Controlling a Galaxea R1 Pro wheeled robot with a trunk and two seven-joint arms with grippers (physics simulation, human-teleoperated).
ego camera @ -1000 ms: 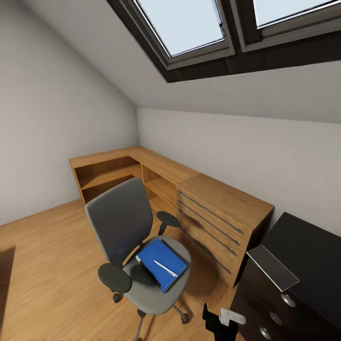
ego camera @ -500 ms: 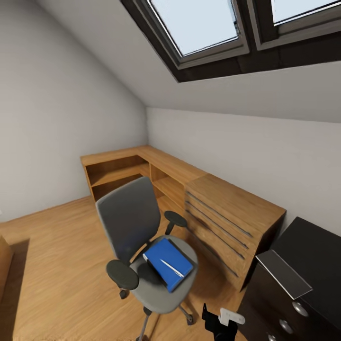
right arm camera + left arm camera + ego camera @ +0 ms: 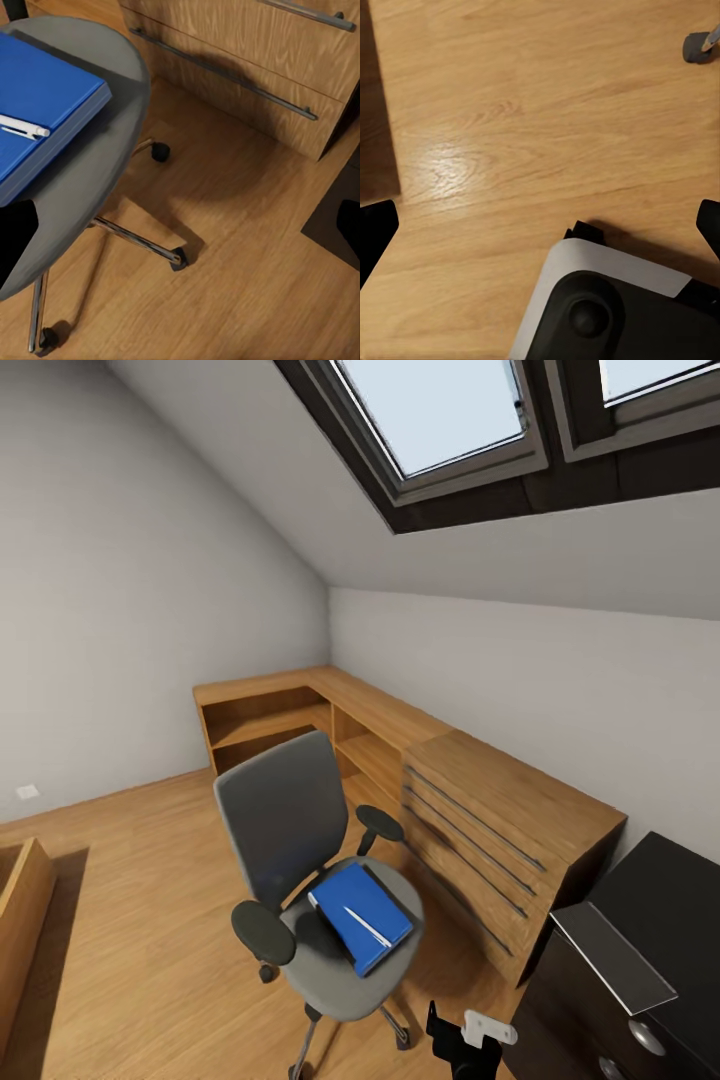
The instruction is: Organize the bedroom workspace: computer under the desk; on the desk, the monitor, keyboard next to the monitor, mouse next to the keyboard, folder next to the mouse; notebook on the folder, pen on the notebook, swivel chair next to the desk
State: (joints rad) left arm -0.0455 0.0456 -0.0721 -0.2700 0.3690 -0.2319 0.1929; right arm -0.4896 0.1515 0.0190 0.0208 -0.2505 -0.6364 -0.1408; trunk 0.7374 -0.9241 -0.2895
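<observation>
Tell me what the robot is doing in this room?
It is tidying a workspace, but nothing is in its grippers. The grey chair stands on the wooden floor with a blue folder on its seat and a white pen lying on the folder. A black desk sits at the right edge, with a grey notebook on its corner. The right wrist camera looks down at the folder and the chair's base.
</observation>
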